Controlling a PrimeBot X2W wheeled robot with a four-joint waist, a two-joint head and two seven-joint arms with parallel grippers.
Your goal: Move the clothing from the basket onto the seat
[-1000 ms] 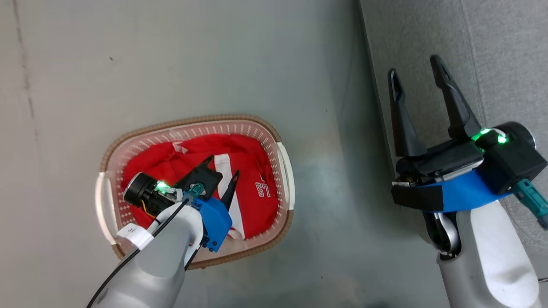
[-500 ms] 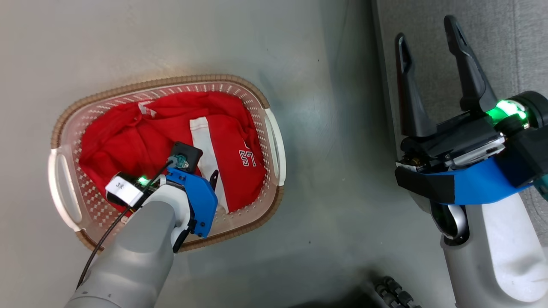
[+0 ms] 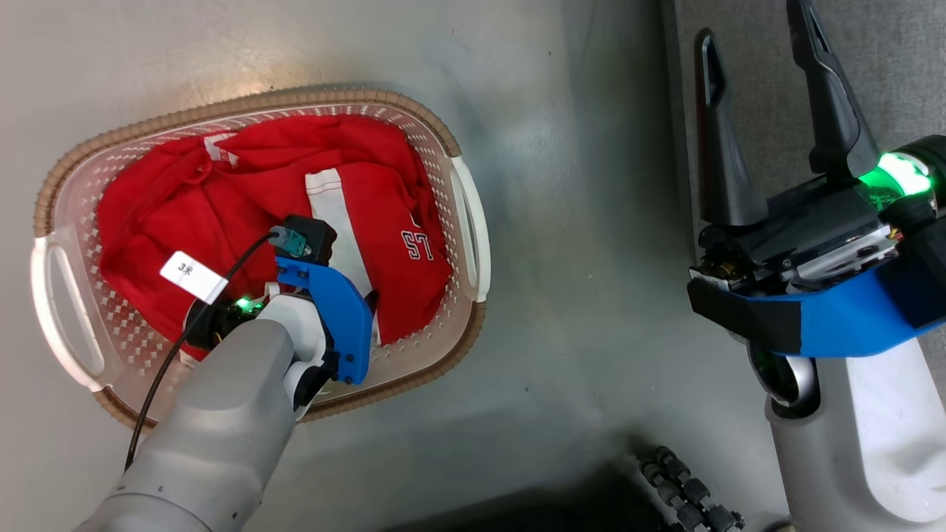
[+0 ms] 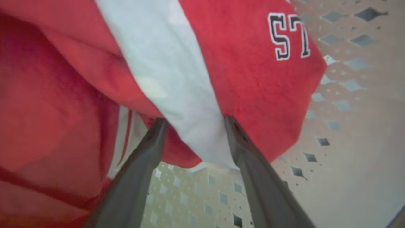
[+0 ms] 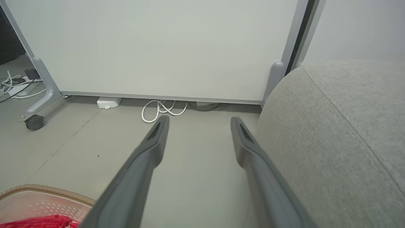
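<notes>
The clothing [image 3: 244, 185], red jerseys, lies heaped in the basket [image 3: 244, 100], which stands on the floor [image 3: 576, 222]. The left hand [image 4: 195, 120] is down inside the basket at its near side. Its jaws are spread wide and pushed into the cloth on either side of a white stripe [image 4: 171, 79], clamping nothing. The right hand [image 3: 752, 22] hovers well to the basket's right, jaws wide and empty, over the edge of the seat [image 3: 887, 59].
</notes>
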